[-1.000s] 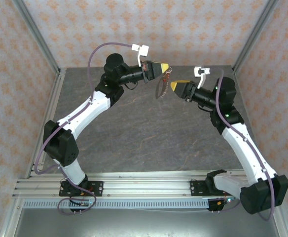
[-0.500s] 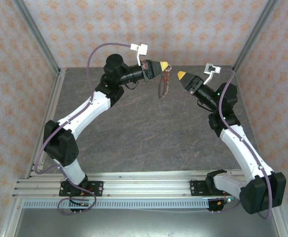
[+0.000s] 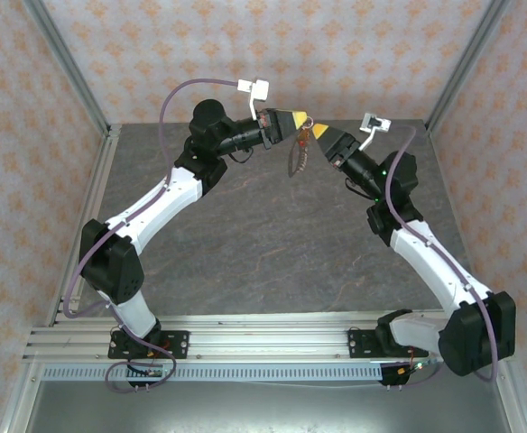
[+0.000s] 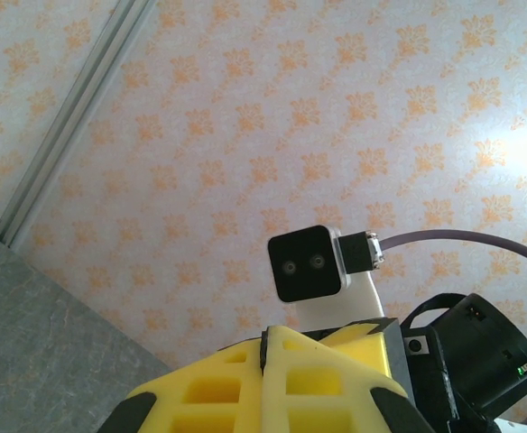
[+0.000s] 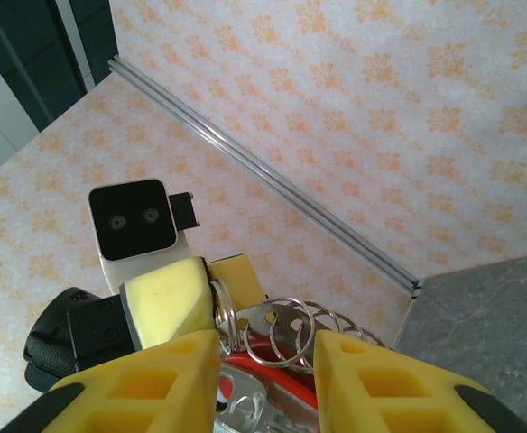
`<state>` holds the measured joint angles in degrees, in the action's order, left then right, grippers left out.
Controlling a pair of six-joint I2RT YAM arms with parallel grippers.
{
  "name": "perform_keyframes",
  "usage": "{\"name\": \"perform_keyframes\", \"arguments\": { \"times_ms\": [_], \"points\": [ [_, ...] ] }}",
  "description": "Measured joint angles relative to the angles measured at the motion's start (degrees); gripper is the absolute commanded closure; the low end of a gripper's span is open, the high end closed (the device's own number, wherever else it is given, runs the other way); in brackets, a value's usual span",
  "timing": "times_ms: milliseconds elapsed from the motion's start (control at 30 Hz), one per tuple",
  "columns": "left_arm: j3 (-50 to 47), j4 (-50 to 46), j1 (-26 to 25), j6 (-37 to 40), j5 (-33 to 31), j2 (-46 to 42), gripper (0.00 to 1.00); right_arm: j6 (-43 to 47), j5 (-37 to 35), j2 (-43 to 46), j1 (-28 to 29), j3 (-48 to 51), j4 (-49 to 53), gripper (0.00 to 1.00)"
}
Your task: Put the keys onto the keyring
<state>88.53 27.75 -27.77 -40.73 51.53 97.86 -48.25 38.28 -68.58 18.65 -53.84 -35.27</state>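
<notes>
From above I see both arms raised and bent toward each other over the far table [image 3: 245, 234], with the keyring [image 3: 299, 160] hanging from the closed left gripper [image 3: 300, 119]. The right wrist camera adds more — the right gripper [image 5: 265, 347] half-open around those rings and the red keys [image 5: 277, 386], cut off below; clamped or not, I cannot tell.

The keyring [image 3: 297, 161], a thin grey-brown loop fringed with small silver rings, hangs from the closed left tool [image 3: 300, 119]; the tiny red key [image 5: 274, 385] sits just beneath those rings.
</notes>
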Motion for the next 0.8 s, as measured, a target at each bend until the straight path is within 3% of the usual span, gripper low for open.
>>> {"name": "perform_keyframes", "arguments": {
  "times_ms": [500,633,800],
  "points": [
    [-0.61,0.63,0.0,-0.42,0.0,-0.02,1.0,0.04,-0.59,-1.42,0.94,-1.95,-0.37,0.69],
    [-0.63,0.66,0.0,-0.42,-0.02,0.0,1.0,0.07,-0.59,-1.75,1.22,-2.54,-0.42,0.73],
    [-0.63,0.68,0.0,-0.42,-0.02,0.0,1.0,0.13,-0.57,-2.1,1.25,-2.99,-0.37,0.87]
  ]
}}
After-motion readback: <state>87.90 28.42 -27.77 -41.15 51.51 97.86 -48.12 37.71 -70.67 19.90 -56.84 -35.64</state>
